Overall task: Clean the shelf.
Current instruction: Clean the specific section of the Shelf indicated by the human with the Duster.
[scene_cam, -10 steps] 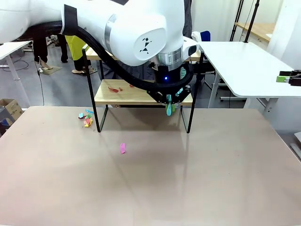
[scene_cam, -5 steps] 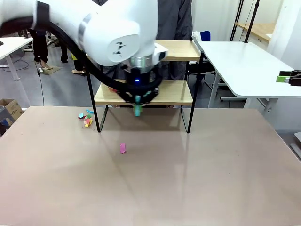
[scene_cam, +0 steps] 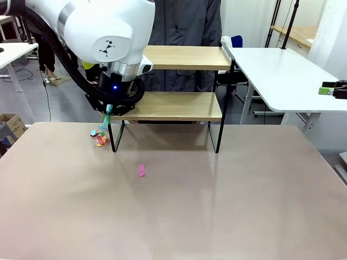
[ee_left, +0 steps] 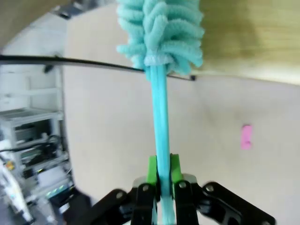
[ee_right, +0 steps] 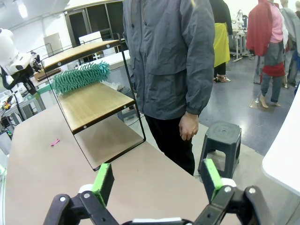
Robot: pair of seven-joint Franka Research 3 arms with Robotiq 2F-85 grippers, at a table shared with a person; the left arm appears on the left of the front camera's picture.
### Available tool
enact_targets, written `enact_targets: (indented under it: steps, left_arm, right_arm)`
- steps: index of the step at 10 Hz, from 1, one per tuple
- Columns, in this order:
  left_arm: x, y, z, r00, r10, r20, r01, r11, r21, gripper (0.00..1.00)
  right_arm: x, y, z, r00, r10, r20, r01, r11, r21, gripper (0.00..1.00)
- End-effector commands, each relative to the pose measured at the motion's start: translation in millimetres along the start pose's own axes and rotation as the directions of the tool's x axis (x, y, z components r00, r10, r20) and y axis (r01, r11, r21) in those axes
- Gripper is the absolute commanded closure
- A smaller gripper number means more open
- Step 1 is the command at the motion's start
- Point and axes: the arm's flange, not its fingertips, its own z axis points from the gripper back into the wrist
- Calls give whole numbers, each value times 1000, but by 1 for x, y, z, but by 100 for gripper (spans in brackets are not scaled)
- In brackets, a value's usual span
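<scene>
The shelf [scene_cam: 173, 105] stands at the table's far side, two wooden boards in a black frame. My left gripper [scene_cam: 108, 112] hangs at the left end of its lower board, shut on the handle of a teal fluffy duster [ee_left: 159, 28]. In the left wrist view the gripper [ee_left: 161, 180] pinches the handle and the duster head lies on the board's edge [ee_left: 253, 37]. The right wrist view shows the duster [ee_right: 82, 76] on the lower board [ee_right: 93, 101]. My right gripper [ee_right: 157, 180] is open and holds nothing; it hovers off the table's right side [scene_cam: 332, 89].
A small heap of coloured paper scraps [scene_cam: 100, 135] lies on the beige table by the shelf's left leg, and a pink scrap [scene_cam: 141, 170] lies nearer the middle. A person in a grey jacket [ee_right: 173, 56] stands behind the shelf. A white table [scene_cam: 282, 70] is at the right.
My left arm has swept the duster leftwards along the lower board, from its right end to its left end. The red scraps once on that board no longer show there.
</scene>
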Motion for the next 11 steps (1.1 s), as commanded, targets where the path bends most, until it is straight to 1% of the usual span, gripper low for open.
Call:
enact_targets:
  steps: [1, 2, 3, 4, 5, 6, 8, 9, 10, 11]
  left_arm:
    - [-5, -4, 17, 997, 45, 70, -46, 999, 20, 87]
    - [0, 0, 0, 1000, 0, 0, 0, 1000, 0, 87]
    - [0, 0, 0, 1000, 0, 0, 0, 1000, 0, 87]
    - [-3, -5, 9, 1000, -6, 25, 6, 1000, 3, 87]
    - [-4, 4, 20, 998, -38, 44, 44, 989, -139, 87]
    - [-5, 15, 31, 992, -98, 79, 114, 962, -248, 87]
    - [-4, 42, 39, 962, -225, 153, 269, 880, -392, 87]
    - [-7, 59, 41, 943, -272, 192, 330, 837, -436, 87]
    - [-7, 77, 44, 912, -338, 234, 410, 791, -455, 87]
    - [-10, 93, 47, 867, -416, 276, 499, 732, -464, 87]
  right_arm:
    - [2, 2, -1, 1000, 5, -9, -5, 1000, 1, 0]
    - [2, 2, -1, 1000, 5, -9, -5, 1000, 1, 0]
    - [2, 2, -1, 1000, 5, -9, -5, 1000, 1, 0]
    - [2, 2, -1, 1000, 5, -9, -5, 1000, 1, 0]
    - [2, 2, -1, 1000, 5, -9, -5, 1000, 1, 0]
    - [2, 2, -1, 1000, 5, -9, -5, 1000, 1, 0]
    - [2, 2, -1, 1000, 5, -9, -5, 1000, 1, 0]
    - [2, 2, -1, 1000, 5, -9, -5, 1000, 1, 0]
    - [2, 2, -1, 1000, 5, -9, -5, 1000, 1, 0]
    - [2, 2, -1, 1000, 5, -9, -5, 1000, 1, 0]
